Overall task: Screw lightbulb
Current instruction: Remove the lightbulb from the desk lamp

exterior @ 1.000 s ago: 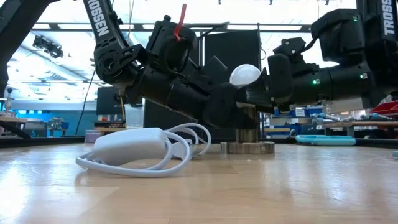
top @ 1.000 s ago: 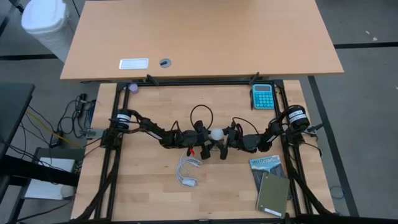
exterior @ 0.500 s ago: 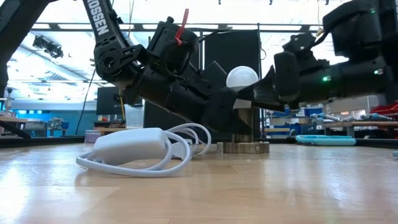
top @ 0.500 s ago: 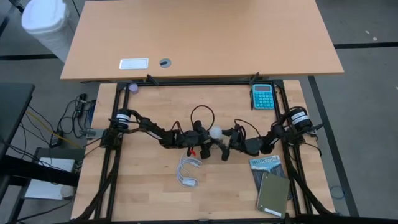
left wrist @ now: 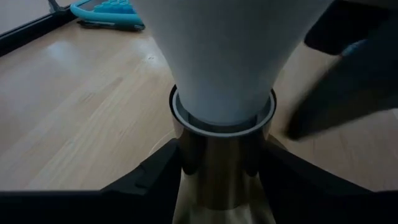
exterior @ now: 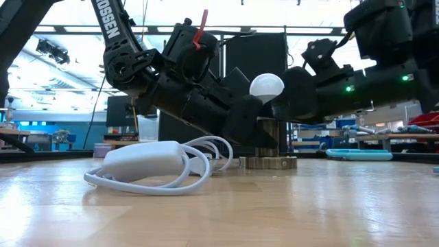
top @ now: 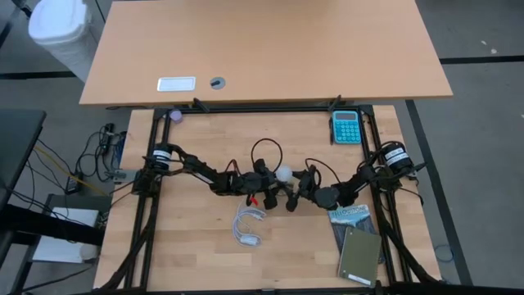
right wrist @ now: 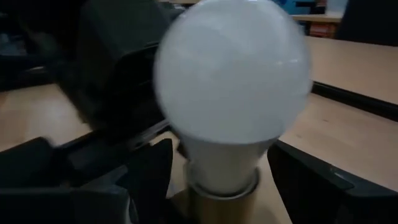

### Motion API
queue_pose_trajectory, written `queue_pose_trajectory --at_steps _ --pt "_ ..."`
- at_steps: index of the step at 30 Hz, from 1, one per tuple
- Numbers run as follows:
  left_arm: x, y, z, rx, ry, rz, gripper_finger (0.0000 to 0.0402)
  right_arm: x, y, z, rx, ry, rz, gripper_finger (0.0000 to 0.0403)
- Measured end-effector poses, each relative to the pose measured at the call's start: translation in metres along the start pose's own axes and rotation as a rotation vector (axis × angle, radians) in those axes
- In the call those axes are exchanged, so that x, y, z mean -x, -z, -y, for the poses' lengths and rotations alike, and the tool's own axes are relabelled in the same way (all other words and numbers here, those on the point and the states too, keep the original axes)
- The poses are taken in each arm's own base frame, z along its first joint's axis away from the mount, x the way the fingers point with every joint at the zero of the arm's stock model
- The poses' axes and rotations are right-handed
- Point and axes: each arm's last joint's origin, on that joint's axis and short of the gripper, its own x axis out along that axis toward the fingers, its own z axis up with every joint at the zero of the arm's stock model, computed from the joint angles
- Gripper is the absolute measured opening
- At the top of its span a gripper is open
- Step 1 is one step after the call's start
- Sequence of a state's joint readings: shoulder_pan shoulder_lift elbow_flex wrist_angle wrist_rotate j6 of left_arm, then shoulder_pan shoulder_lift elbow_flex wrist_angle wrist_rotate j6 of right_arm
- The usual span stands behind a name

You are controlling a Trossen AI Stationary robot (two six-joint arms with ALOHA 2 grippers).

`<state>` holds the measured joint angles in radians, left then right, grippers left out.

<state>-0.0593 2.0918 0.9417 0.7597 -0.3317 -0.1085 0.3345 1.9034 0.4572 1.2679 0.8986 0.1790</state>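
The white lightbulb [exterior: 267,86] stands upright with its base in a metal socket [left wrist: 222,168], which rests on a round disc [exterior: 267,162] on the table. My left gripper [top: 273,182] comes in from the left and is shut on the socket below the bulb. My right gripper [right wrist: 221,165] comes in from the right. It is open, with one finger on each side of the bulb's neck [right wrist: 224,158]; I cannot tell whether the fingers touch it. My left gripper pinches the socket's metal stem [left wrist: 221,180] between its two fingers, just under the bulb's neck. The fingers [left wrist: 155,174] come in low from the table's left and lie across the stem. The socket stands upright on its disc on the table.
A coiled white cord with a white plug block [exterior: 147,161] lies near the socket; it also shows in the high view [top: 248,225]. A teal calculator [top: 345,127] is at the far right. Two books [top: 356,242] lie at the near right. A larger desk [top: 262,49] stands beyond the far edge.
My right gripper moved only slightly and stayed by the bulb, and its fingers stand around the neck. The bulb, the socket and my left gripper have stayed where they were.
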Motion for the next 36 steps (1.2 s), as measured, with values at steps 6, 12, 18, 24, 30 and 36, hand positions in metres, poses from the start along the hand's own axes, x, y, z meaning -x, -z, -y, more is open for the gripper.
queue_pose_trajectory --at_steps 6,12,18,24,30,36 --pt "0.0 0.0 0.0 0.001 0.0 -0.001 0.0203 0.001 0.001 0.004 0.018 0.07 0.007 0.0263" --pt "0.0 0.001 0.0 0.022 -0.01 -0.001 0.0202 0.014 0.006 0.003 0.042 0.132 0.015 0.0258" --pt "0.0 0.001 -0.001 0.027 -0.014 0.004 0.0202 0.039 0.013 0.01 0.011 0.311 0.065 0.0242" --pt "0.0 0.001 0.0 0.028 -0.014 0.006 0.0202 0.033 0.01 0.0 -0.033 0.003 0.015 0.0236" --pt "0.0 0.001 0.0 0.029 -0.013 0.008 0.0202 0.01 0.004 0.004 -0.007 -0.014 0.004 0.0235" --pt "0.0 0.001 0.0 0.03 -0.012 0.008 0.0202 -0.003 0.002 0.013 -0.011 0.008 0.0 0.0235"
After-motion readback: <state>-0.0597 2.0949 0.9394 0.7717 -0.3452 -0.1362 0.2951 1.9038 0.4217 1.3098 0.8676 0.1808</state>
